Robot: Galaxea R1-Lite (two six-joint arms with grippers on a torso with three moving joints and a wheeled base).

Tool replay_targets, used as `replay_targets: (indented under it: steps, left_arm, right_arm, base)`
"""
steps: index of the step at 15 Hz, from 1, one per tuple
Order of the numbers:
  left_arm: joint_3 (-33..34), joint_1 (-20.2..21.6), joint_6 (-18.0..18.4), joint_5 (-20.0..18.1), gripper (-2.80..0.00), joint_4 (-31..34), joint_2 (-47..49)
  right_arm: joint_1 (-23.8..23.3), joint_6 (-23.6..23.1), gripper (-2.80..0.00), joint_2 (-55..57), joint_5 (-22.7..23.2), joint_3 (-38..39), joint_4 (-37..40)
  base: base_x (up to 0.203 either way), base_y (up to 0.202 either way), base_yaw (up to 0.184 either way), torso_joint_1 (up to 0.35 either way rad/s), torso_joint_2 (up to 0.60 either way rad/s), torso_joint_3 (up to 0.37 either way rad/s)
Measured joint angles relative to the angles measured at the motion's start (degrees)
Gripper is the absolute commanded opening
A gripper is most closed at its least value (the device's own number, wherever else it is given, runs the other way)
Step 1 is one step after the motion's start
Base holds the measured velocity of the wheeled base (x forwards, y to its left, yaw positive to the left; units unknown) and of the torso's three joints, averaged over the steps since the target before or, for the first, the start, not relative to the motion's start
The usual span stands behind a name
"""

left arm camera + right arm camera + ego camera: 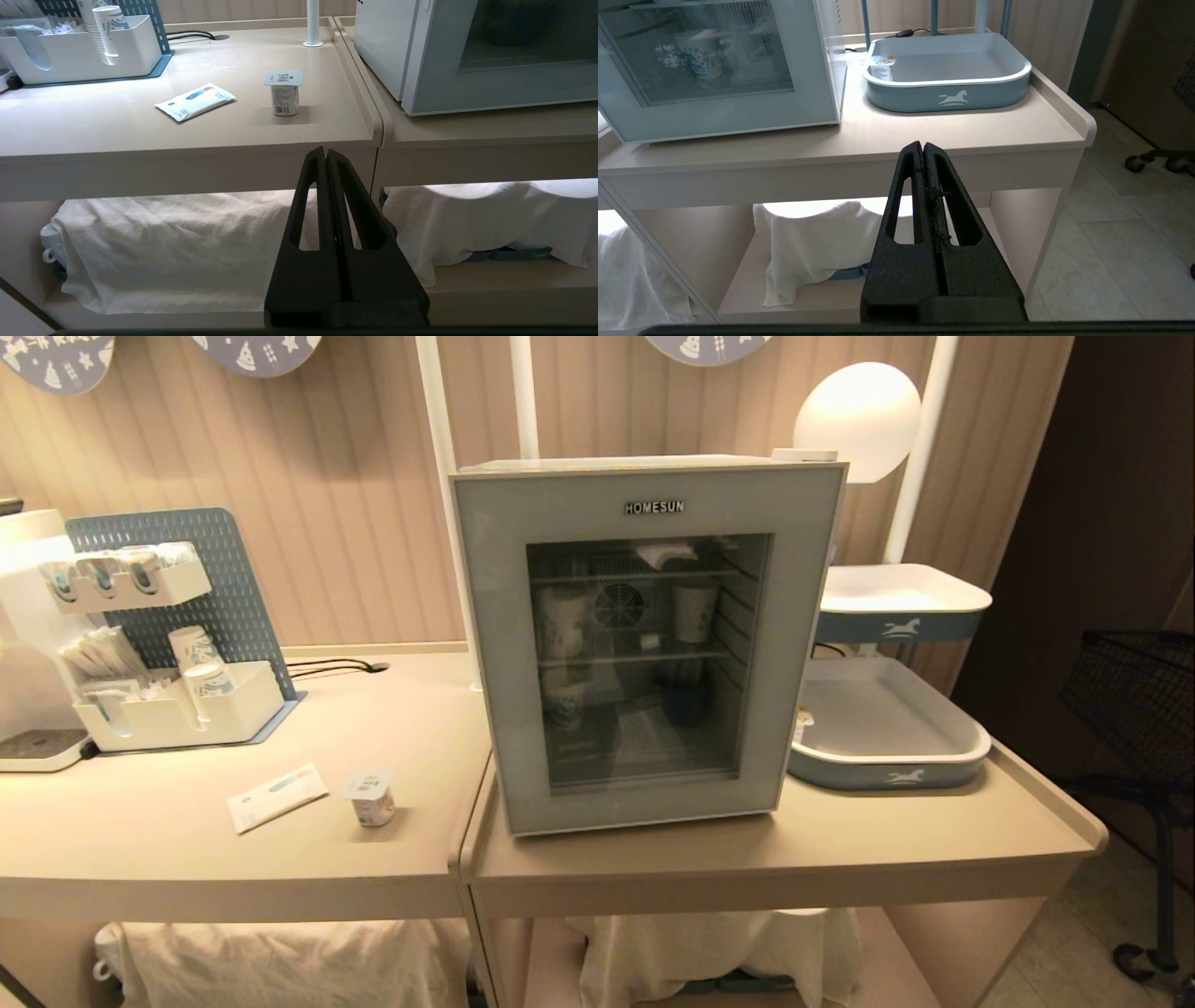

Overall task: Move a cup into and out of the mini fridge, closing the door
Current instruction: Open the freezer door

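A white mini fridge (644, 644) w/ HOMESUN lettering stands on a beige counter (747, 868), its door (485, 644) shut. Thru the dark glass: wire shelves w/ patterned paper cups. On the adjoining counter to the robot's left, a small white cup (372, 798) w/ a square foil lid stands upright, near the fridge's front corner but apart from it. Just beside the cup lies a flat white packet (277, 796). Further back on that side, a white organizer (177, 709) holds paper cups and sachets in front of a blue pegboard. Right of the fridge sits a blue tray (887, 775) w/ a horse logo; a second small tub is in its corner nearest the fridge. Left gripper (325, 151) and right gripper (923, 145) both hang low in front of the counter edge, fingers pressed together, holding nothing. White cloth covers the lower shelves.
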Motion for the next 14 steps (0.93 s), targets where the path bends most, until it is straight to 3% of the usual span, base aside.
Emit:
replay_targets:
  steps: [6,11,14]
  left_arm:
    - [0.0,0.0,0.5,0.0,-2.80,-0.1,0.0]
    - [0.0,0.0,0.6,0.0,-2.80,-0.1,0.0]
    - [0.0,0.0,0.5,0.1,-2.80,0.0,0.0]
  right_arm:
    - [0.0,0.1,-2.80,0.0,0.0,0.0,0.0]
    - [0.0,0.1,-2.80,0.0,0.0,0.0,0.0]
    - [0.0,0.1,-2.80,0.0,0.0,0.0,0.0]
  base:
    - [0.000,0.000,0.000,0.000,0.00,0.000]
    - [0.154,0.000,0.000,0.002,0.00,0.001]
    - [0.028,0.000,-0.001,0.000,0.00,0.000]
